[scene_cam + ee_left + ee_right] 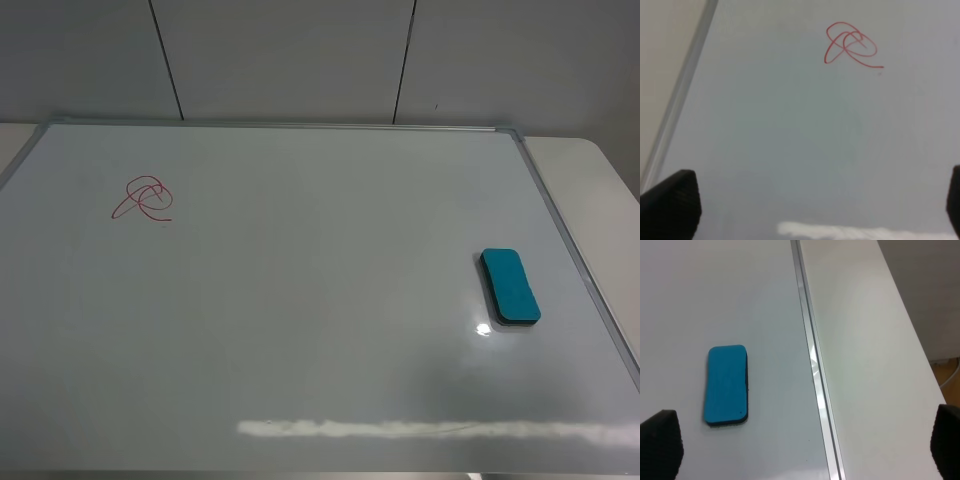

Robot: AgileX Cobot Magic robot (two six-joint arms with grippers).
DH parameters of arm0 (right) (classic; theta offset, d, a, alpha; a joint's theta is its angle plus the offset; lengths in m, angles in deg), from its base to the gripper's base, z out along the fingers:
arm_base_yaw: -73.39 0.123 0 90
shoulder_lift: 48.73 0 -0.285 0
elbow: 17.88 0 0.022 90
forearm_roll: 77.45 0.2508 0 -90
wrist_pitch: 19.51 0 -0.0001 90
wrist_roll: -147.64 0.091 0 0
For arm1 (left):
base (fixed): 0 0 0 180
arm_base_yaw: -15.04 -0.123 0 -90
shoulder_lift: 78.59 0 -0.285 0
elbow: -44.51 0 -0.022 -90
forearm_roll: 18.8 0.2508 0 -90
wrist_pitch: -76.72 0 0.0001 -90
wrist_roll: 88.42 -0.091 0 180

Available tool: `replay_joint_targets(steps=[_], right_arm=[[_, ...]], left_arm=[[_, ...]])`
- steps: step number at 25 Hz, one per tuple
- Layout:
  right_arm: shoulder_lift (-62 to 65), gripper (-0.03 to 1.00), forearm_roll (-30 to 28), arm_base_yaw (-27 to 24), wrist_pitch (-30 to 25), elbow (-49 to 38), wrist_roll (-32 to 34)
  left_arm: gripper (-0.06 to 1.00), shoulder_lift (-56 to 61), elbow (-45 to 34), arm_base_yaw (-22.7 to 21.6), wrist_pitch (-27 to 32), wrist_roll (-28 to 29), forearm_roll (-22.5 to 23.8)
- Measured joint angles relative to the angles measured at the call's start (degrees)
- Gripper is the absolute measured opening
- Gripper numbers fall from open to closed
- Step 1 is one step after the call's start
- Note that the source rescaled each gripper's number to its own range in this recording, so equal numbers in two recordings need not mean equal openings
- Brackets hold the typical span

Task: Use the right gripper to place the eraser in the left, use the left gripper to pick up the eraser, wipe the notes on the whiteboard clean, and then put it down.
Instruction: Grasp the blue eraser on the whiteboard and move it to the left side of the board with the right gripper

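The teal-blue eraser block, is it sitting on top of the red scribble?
No, the teal-blue eraser block lies near the right edge of the glossy white board, far from the red marker scribble.

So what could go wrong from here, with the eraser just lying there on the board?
1. The eraser lies flat on the glossy board; the open right end effector might push it along rather than grip it.
2. It lies near the frame, so a finger could catch that edge.
3. The scribble is far across the board, so the handover to the left end effector could drop the eraser.
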Motion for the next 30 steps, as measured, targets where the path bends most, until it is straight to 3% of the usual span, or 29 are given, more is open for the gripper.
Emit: replay_joint_targets(steps=[16,30], right_arm=[[-2.04,1.00,0.61,0.00,0.59,1.13,2.74],[-35.11,0.97,-0.02,0.00,8.07,11.39,3.50]], left_arm=[[1.00,0.00,0.00,0.00,0.00,0.00,0.00],[1.00,0.00,0.00,0.00,-0.04,0.00,0.00]])
